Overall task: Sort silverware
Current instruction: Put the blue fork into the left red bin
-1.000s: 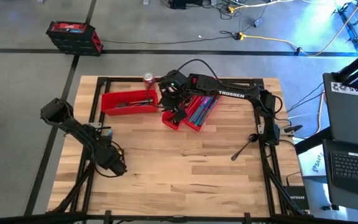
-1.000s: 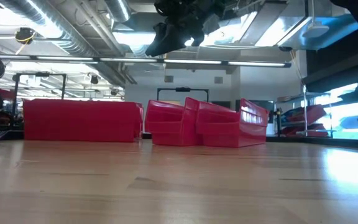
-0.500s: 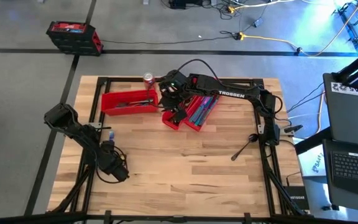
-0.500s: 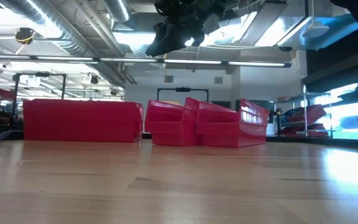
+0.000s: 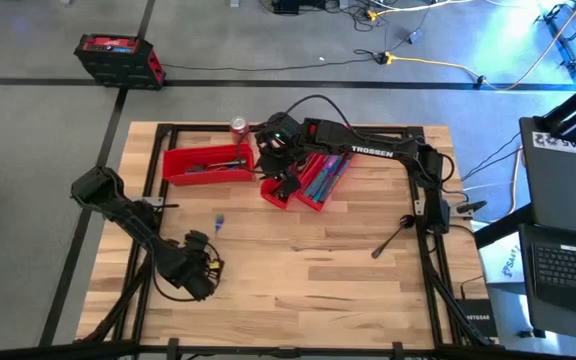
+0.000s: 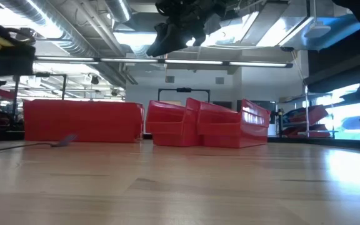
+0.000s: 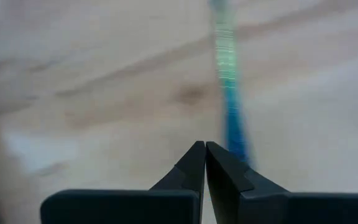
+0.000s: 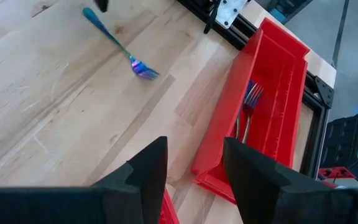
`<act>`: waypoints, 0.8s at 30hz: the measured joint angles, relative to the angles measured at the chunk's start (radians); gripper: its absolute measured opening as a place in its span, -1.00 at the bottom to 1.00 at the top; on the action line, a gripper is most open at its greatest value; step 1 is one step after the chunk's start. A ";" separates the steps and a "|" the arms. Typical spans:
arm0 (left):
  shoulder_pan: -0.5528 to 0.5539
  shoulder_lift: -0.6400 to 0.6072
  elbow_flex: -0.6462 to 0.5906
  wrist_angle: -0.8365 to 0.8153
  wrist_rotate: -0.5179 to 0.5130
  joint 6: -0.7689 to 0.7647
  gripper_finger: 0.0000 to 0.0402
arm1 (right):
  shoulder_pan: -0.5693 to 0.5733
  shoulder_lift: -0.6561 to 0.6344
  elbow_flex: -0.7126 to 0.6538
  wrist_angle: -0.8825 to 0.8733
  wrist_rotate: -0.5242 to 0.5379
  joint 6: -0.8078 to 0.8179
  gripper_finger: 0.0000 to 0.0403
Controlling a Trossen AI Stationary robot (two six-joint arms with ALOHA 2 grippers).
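Observation:
One fork [image 5: 218,222], iridescent blue-teal, lies flat on the wooden table right of my left arm; it also shows in the right wrist view [image 8: 122,50] and the low view [image 6: 64,140]. My left gripper [image 7: 204,151] is shut and points steeply down just near of it, low over the table [image 5: 204,268]. My right gripper [image 8: 194,168] hangs open and high over the slanted red bins [image 5: 286,182], with nothing between its fingers. More forks [image 8: 250,102] lie in the long red bin [image 8: 278,74] at the far left. My left gripper's shut fingertips [image 7: 219,163] stand right beside the fork's handle [image 7: 234,127], coming from above. The view is blurred, so I cannot tell whether they touch it. The fork lies flat on the table.
Two more red bins [image 5: 320,180] lie slanted side by side under my right arm, with silverware in them. A red soda can [image 5: 239,127] stands at the far edge. A dark stick-like object [image 5: 392,236] lies on the table at the right. The middle boards [image 5: 308,270] are bare wood.
My left gripper has gone a little toward the table's right and near edges and has turned at the wrist, staying shut. The fork, earlier mostly hidden by the left arm, now lies in the open to the right of that arm.

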 joint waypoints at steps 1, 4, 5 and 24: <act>0.000 0.001 0.006 -0.025 0.001 -0.023 -1.00 | 0.000 0.000 0.000 0.000 0.000 0.000 -0.30; 0.000 0.000 0.030 -0.054 -0.001 -0.042 -1.00 | 0.000 0.000 0.000 -0.004 0.000 0.001 -0.30; 0.000 0.000 0.037 -0.072 -0.004 -0.040 -1.00 | 0.000 0.000 0.000 -0.007 0.000 0.002 -0.30; 0.155 -0.204 0.076 -0.224 -0.090 0.054 -0.27 | 0.002 0.000 0.000 -0.014 0.000 0.032 -0.30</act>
